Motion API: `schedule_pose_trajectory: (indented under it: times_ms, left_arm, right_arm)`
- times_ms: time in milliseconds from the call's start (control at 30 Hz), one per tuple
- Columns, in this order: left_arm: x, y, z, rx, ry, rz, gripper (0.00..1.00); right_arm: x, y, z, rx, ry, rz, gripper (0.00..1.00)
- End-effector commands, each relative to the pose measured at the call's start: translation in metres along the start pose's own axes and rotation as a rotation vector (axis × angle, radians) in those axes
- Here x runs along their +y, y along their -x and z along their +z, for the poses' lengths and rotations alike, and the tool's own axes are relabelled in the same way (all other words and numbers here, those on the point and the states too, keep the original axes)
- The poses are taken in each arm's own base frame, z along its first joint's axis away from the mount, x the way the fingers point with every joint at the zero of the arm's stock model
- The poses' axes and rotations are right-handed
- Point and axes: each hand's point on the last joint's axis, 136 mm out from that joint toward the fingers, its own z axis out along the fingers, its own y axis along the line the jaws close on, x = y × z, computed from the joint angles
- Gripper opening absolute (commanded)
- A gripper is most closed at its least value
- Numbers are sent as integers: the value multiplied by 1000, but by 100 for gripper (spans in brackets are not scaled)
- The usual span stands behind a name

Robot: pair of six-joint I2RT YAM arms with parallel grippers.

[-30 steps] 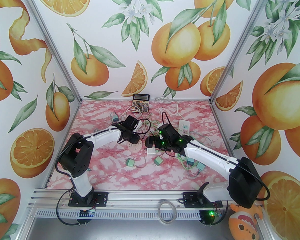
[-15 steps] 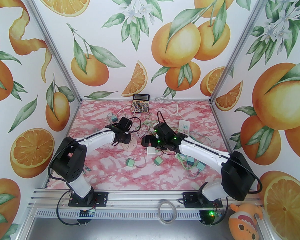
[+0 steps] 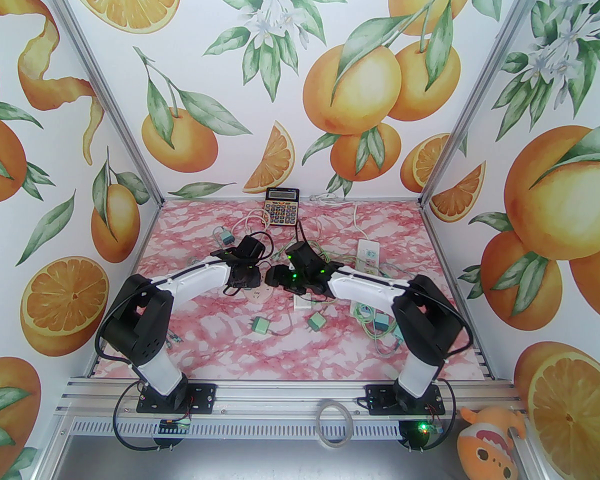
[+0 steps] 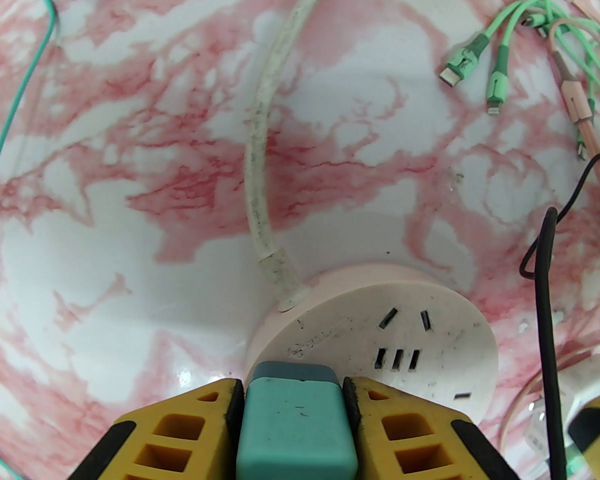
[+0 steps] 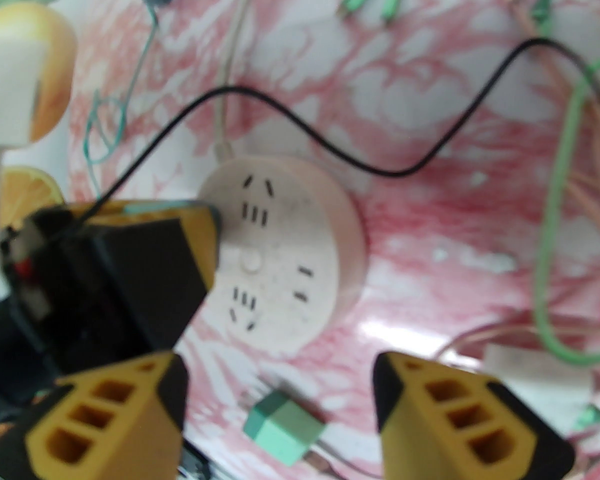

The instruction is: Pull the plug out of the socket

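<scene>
The round pale-pink socket (image 3: 260, 295) lies mid-table, its slots facing up (image 4: 410, 328). A teal plug (image 4: 295, 428) stands at its near edge, and my left gripper (image 4: 292, 383) is shut on it, a yellow finger on each side. Whether its pins still sit in the socket is hidden. In the right wrist view the socket (image 5: 285, 248) lies ahead of my right gripper (image 5: 279, 368), which hovers open just right of it with nothing between its fingers. From above, the two grippers (image 3: 245, 280) (image 3: 276, 278) nearly meet over the socket.
A loose light-green plug (image 5: 282, 430) lies under the right fingers. A white adapter (image 3: 302, 302), more green plugs (image 3: 260, 325) (image 3: 316, 321) and tangled green and pink cables (image 3: 375, 328) litter the table. A calculator (image 3: 281, 207) and a white power strip (image 3: 369, 254) lie further back.
The right arm has swung left toward the socket and its jaws have narrowed. The left arm first shifted slightly left, then held still over the socket.
</scene>
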Motion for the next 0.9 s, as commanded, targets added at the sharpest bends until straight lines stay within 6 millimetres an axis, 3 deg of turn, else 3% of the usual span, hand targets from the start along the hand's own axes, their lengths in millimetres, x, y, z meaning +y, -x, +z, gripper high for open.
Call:
schedule_pose_trajectory:
  times_ms: [0, 233, 467, 700, 867]
  left_arm:
    - [8, -3, -11, -2, 15, 74, 38]
    - [-2, 0, -16, -10, -45, 168, 38]
    - [0, -15, -5, 39, -53, 213, 34]
    - [12, -29, 11, 85, 10, 103, 20]
    - [12, -32, 15, 104, 22, 6, 18]
  right_arm:
    - [11, -1, 10, 21, 39, 16, 58]
    - [0, -11, 25, 71, 3, 22, 52]
    - [-3, -16, 32, 90, -11, 28, 50]
    - [0, -17, 34, 97, -20, 22, 50]
    - [0, -18, 36, 100, -30, 23, 50]
